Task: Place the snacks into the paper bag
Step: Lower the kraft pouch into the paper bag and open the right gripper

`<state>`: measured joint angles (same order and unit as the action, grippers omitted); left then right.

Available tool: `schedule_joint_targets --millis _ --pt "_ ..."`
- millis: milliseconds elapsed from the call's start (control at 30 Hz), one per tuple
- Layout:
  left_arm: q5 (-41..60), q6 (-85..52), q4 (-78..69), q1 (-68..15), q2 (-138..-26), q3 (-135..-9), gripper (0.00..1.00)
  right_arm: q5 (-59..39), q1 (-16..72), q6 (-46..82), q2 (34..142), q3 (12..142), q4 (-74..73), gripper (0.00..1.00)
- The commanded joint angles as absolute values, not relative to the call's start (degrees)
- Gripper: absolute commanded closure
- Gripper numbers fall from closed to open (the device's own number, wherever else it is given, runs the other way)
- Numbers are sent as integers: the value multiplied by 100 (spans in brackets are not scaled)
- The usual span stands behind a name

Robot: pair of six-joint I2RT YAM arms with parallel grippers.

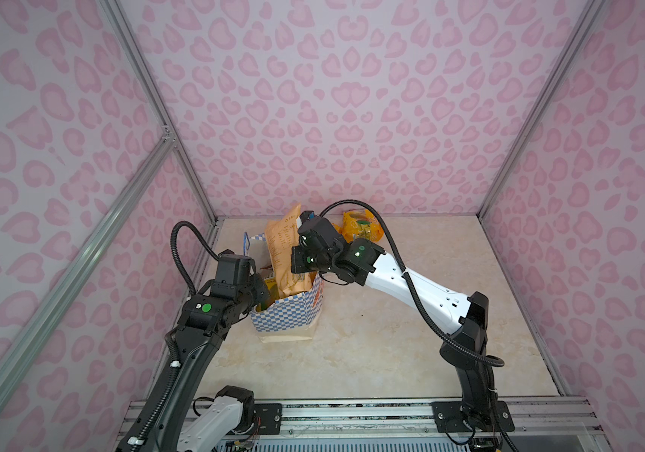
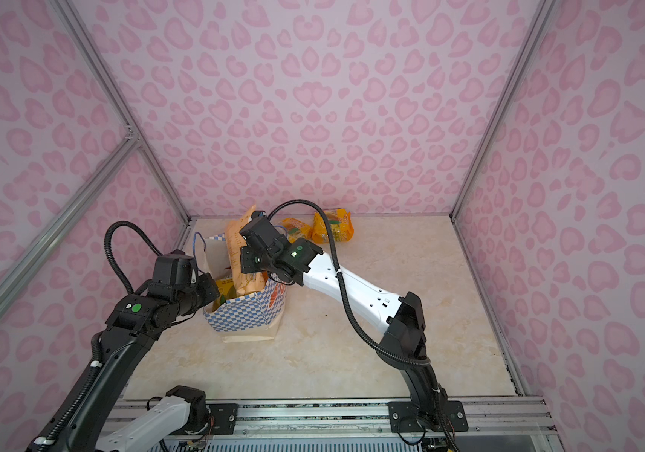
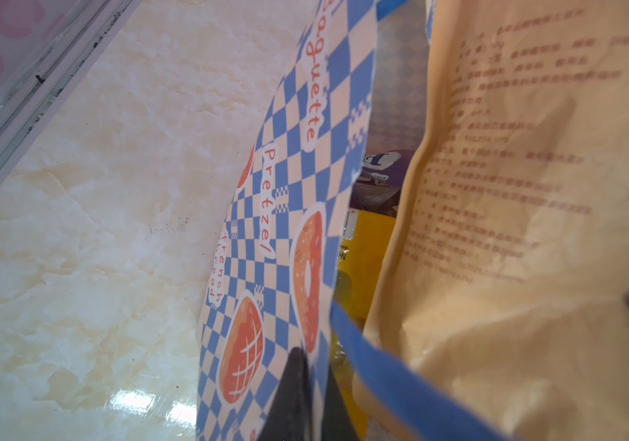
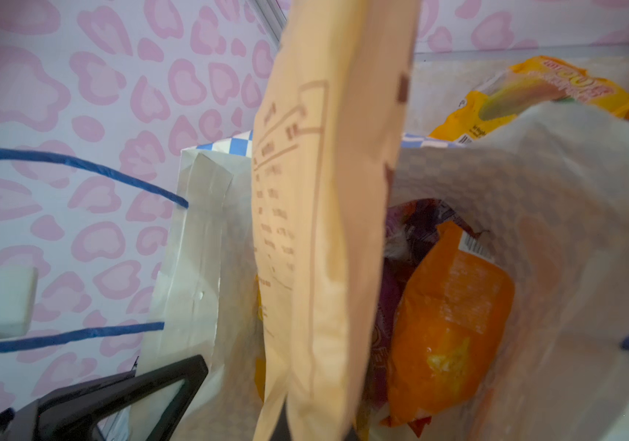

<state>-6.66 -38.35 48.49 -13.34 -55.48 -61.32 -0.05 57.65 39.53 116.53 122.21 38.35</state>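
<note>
The left fingers (image 3: pixel 315 412) are nipped shut on the near rim of the paper bag (image 1: pixel 287 317), holding its mouth open. The right fingers (image 1: pixel 296 250) are clamped on the long edge of the tan pouch (image 1: pixel 283 250). The pouch stands nearly upright, its lower end below them inside the bag and its upper end well clear of the rim. Beneath it lie an orange packet (image 4: pixel 446 324) and a purple packet (image 3: pixel 381 168), so I judge the main risk is the pouch jamming on them. Let go now, it would likely lean on the rim and topple out, or tip the light bag. A hard push down could crumple the wall or tear the pinched edge. The blue cord handle (image 3: pixel 400 374) crosses right beside the left fingers and could snag. Beyond the right fingers, two yellow packets (image 2: pixel 332 227) wait by the back wall. The surface (image 1: pixel 391 332) on that arm's side is bare, but the frame post (image 1: pixel 211 235) stands close beyond the bag.
</note>
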Motion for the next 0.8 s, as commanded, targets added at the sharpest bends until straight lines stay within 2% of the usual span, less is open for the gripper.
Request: schedule_joint_targets --millis 0,267,400,600,767 --pt "-636 -3854 4746 -1334 -5572 -6142 91 -61 5899 4501 11673 12306 3854 100" --pt "-686 -3867 4802 -1335 -5429 -6262 90 549 5950 5054 12222 13347 5069 93" --pt "-660 -3868 4803 -1328 -5366 -6273 90 417 5950 5304 12756 14054 5642 100" --pt "-673 -3841 4825 -1333 -5358 -6289 90 588 5983 5654 13031 14513 6152 100" --pt "-742 -3806 4824 -1331 -5457 -6274 90 805 6085 5634 12856 14486 6204 100"
